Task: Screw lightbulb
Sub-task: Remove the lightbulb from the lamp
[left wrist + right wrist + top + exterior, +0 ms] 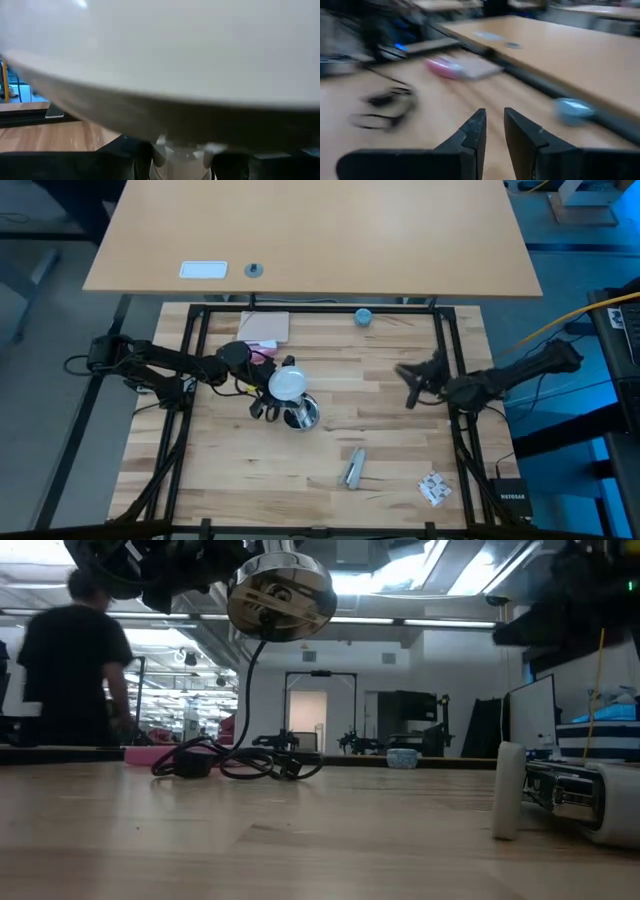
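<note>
High view: left gripper (pixel 272 392) clamped on the lamp's metal neck just under the lightbulb (pixel 288 383), white globe facing up toward the camera, held above the table (pixel 380 430) near its middle. Just beside and below the globe, a shiny metal lamp fitting (pixel 302 415), also seen hanging aloft in the low view with a black cord (pixel 240 762) trailing to the tabletop. Long axis of the bulb apparently near vertical, neck pointing down toward the fitting; exact alignment of neck and socket hidden beneath the globe. Left wrist view almost wholly filled by white glass. Right gripper (pixel 494 131) well apart at the right side, fingers nearly together, holding nothing, far from the work.
</note>
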You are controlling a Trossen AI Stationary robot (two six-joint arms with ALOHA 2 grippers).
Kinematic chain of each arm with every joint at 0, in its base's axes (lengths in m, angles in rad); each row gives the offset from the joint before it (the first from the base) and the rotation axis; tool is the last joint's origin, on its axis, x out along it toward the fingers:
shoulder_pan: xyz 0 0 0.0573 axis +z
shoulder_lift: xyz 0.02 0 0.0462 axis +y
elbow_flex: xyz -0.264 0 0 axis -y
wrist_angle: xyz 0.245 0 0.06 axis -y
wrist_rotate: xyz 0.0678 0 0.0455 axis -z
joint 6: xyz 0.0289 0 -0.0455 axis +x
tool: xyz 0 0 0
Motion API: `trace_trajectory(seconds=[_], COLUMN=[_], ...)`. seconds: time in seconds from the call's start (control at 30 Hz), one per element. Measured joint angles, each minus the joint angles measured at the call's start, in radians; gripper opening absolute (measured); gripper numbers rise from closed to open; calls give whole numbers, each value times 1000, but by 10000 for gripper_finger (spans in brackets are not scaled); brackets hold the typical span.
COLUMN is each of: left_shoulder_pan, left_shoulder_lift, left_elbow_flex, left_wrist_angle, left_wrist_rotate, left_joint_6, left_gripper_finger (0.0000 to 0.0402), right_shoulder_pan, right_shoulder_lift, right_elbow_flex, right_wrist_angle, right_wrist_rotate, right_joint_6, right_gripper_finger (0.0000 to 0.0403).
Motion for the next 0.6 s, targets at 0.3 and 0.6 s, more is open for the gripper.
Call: trace_trajectory(seconds=[0.3,0.6], left_shoulder_pan=[0,0], left_shoulder_lift=[0,0], left_elbow_flex=[0,0], left_wrist_angle=[0,-1], left_wrist_rotate=[-4,-5], left_joint_6=[0,0], left_gripper_finger=[155,155], right_shoulder_pan=[0,-22], right_shoulder_lift=[163,403], right_elbow_flex=[-203,-111], right_wrist_angle=[391,524], right_wrist_rotate=[-138,-89], right_joint_6=[77,14], right_gripper_finger=[72,126])
